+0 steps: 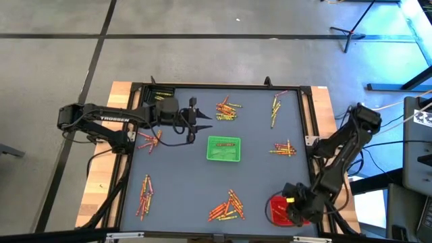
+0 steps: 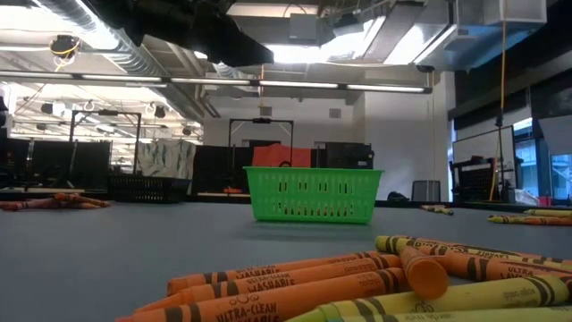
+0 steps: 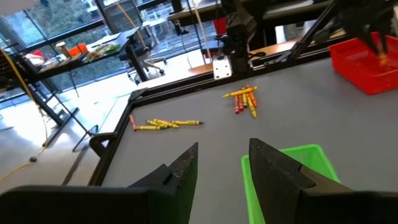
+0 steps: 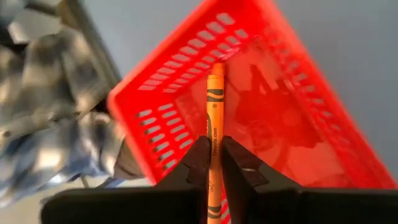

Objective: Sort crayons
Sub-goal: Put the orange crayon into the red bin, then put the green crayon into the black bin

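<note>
Right gripper [image 4: 214,163] clamped on an orange crayon [image 4: 214,118] over the red tray [image 4: 298,68] — left gripper [image 3: 221,171] apart, empty.

the red tray [image 1: 278,209] is half hidden under the right gripper [image 1: 291,200] in the high view; the scattered crayons [image 1: 226,208] are too small to count.

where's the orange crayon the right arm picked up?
In the right gripper, pinched upright between its fingers above the red tray at the table's near right corner in the high view; orange crayon.
</note>
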Robot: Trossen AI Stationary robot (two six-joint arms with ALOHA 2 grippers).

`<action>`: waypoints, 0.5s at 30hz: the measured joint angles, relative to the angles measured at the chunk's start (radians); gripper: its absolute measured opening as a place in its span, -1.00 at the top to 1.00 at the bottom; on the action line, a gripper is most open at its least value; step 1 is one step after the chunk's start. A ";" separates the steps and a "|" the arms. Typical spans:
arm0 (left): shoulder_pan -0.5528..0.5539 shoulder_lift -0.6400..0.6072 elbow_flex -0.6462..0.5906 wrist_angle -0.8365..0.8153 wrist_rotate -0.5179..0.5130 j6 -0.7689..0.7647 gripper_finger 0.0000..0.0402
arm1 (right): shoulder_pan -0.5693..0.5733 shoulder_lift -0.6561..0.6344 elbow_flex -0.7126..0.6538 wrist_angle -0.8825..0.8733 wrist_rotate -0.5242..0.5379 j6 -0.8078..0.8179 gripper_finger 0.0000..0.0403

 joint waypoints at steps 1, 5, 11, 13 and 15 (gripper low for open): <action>-0.003 0.000 0.000 0.007 0.001 0.000 0.37 | -0.001 0.001 0.000 -0.012 0.001 0.011 0.85; -0.016 0.000 0.000 0.011 -0.001 0.000 0.37 | -0.028 -0.002 0.000 -0.010 -0.005 0.022 0.67; -0.018 0.000 0.000 0.011 -0.008 0.000 0.37 | -0.051 -0.051 0.000 -0.011 -0.094 0.021 0.34; -0.018 0.000 0.000 0.012 -0.009 0.001 0.37 | -0.061 -0.090 0.000 -0.014 -0.091 0.009 0.28; -0.018 0.000 0.000 0.011 -0.008 0.001 0.37 | -0.087 -0.140 0.000 -0.026 -0.058 -0.045 0.25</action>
